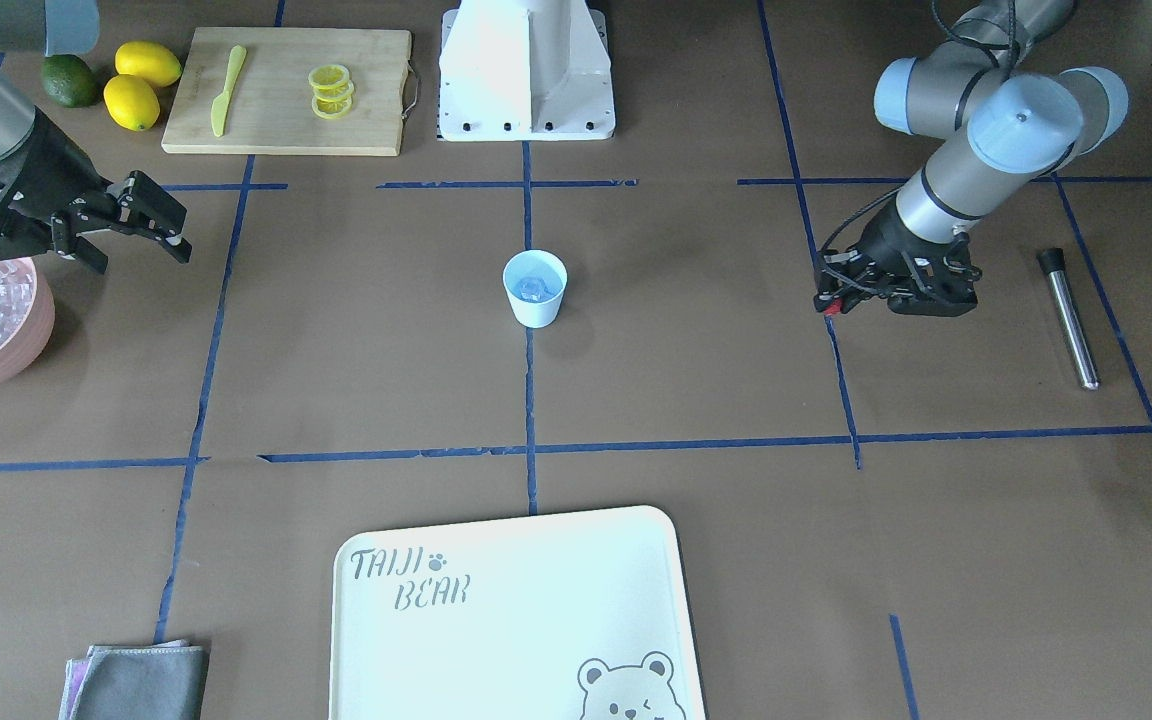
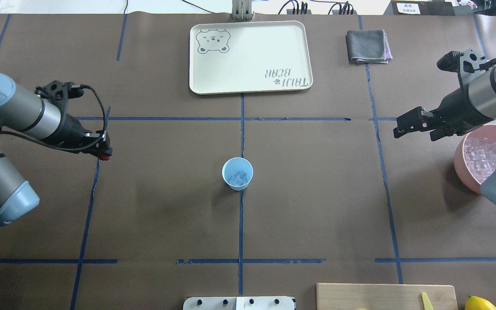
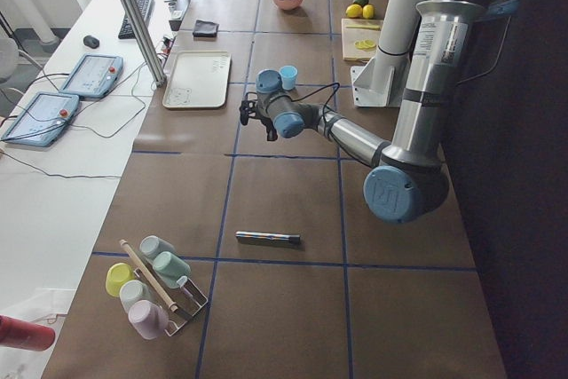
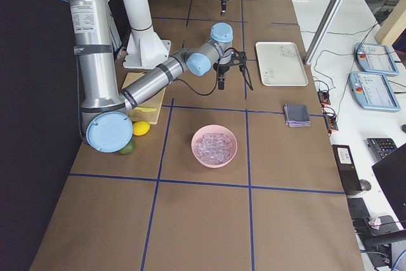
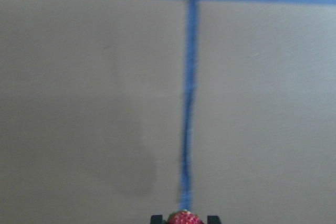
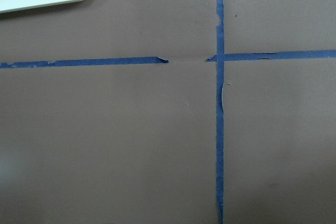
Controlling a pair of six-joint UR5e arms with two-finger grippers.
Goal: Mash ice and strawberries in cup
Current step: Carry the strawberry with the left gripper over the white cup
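You've got left gripper (image 2: 106, 151) clamped on the strawberry (image 5: 185, 217), right gripper (image 1: 141, 260) spread wide, ice (image 2: 238, 177) sitting in the cup (image 1: 536, 312).

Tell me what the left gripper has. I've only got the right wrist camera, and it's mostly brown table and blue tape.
Observer: The left gripper is shut on the strawberry.
Operator: Anything in the cup?
Observer: The cup holds ice. I see no berry in it.
Operator: And my right gripper?
Observer: The right gripper is open and empty, off to one side of the pink bowl.
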